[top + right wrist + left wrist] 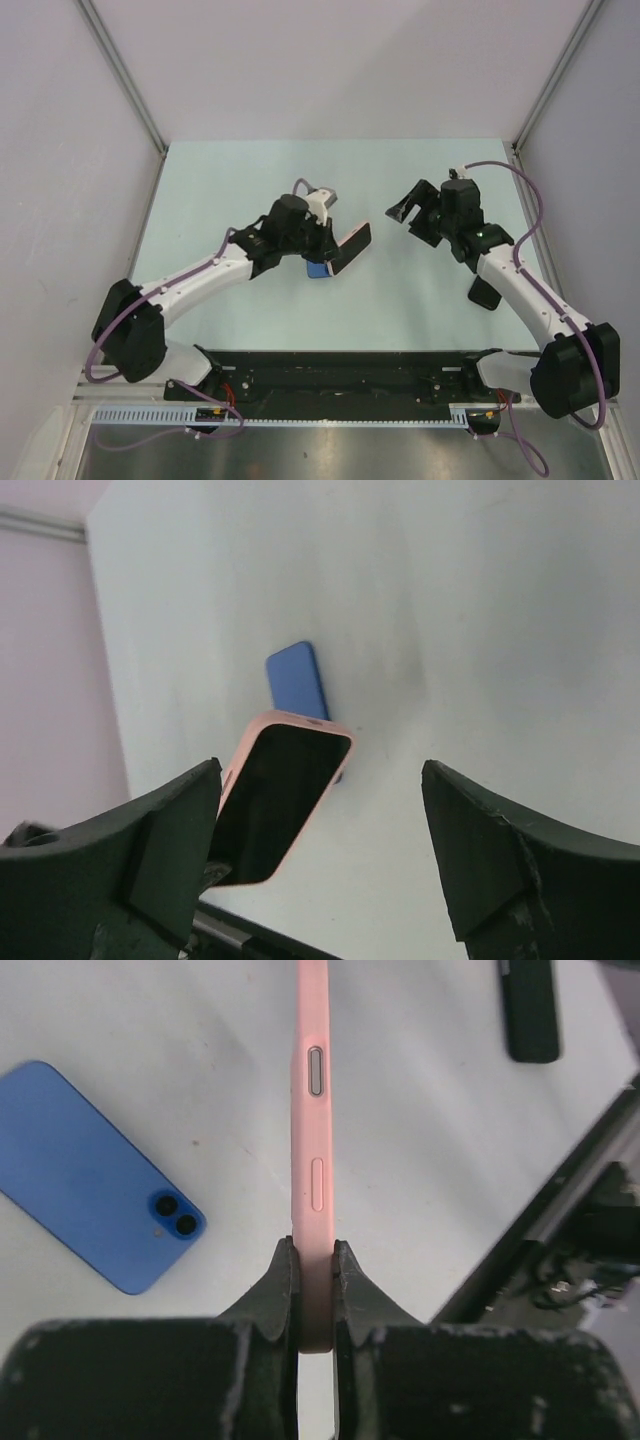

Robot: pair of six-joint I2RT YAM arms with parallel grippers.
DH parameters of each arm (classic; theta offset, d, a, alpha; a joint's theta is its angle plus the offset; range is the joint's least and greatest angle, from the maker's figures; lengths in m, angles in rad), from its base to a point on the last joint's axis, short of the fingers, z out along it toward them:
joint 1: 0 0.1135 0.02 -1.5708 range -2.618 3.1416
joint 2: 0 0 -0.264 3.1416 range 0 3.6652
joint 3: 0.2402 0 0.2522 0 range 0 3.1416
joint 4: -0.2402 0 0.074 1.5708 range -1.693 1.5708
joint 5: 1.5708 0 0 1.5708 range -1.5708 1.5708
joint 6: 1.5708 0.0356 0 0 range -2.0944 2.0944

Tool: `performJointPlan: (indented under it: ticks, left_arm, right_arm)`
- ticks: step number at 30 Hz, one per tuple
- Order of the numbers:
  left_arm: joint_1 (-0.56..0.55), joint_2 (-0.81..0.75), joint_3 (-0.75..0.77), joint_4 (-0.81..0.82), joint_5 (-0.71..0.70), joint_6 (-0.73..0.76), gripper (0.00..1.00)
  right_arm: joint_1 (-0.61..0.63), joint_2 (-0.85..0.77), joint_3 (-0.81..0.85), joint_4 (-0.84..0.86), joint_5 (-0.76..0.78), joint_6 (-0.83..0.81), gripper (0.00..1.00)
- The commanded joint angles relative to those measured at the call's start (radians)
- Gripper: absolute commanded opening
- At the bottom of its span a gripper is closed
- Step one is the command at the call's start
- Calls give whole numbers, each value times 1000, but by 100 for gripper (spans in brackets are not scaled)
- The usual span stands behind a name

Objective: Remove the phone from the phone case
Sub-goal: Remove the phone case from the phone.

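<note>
Pink case [312, 1110] pinched edge-on by left pincer [315, 1260], raised off worktop [400, 300], blue phone [95, 1175] flat beside case, back up, right pincer [405, 212] open, well apart from case

No writing, brand, number or sign can be read from here, neither on the blue phone [95, 1175], the pink case [312, 1160] nor the desk [400, 300].

A pale, mint-tinted surface [250, 180] sits boxed in by plain whitish panels, a back wall [340, 60], left wall [50, 150] and right wall [605, 150] joined at silver corner posts [122, 75], under soft, even light casting faint shadows
</note>
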Motion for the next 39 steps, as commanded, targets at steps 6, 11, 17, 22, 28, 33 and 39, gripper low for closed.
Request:
performJointPlan:
  ticks: [6,11,17,22,28,33,39]
  left_arm:
    - [217,-204,-236,516,526,-417,0]
    - [300,-242,-314,687,615,-563,0]
    - [329,-228,-357,855,658,-694,0]
    - [348,-202,-382,983,696,-792,0]
    - [372,-195,-394,1040,713,-838,0]
    - [388,-195,-397,1051,715,-852,0]
    - [391,-182,-403,1092,724,-883,0]
  right_arm:
    - [-45,-88,-332,738,-406,151,78]
    - [-8,-59,-407,1041,-443,265,67]
    - [-2,24,-472,1371,-484,427,59]
    - [0,101,-498,1526,-483,500,51]
    - [-16,121,-528,1582,-448,523,49]
    - [-33,78,-559,1544,-394,509,51]
    - [-36,18,-570,1455,-340,462,55]
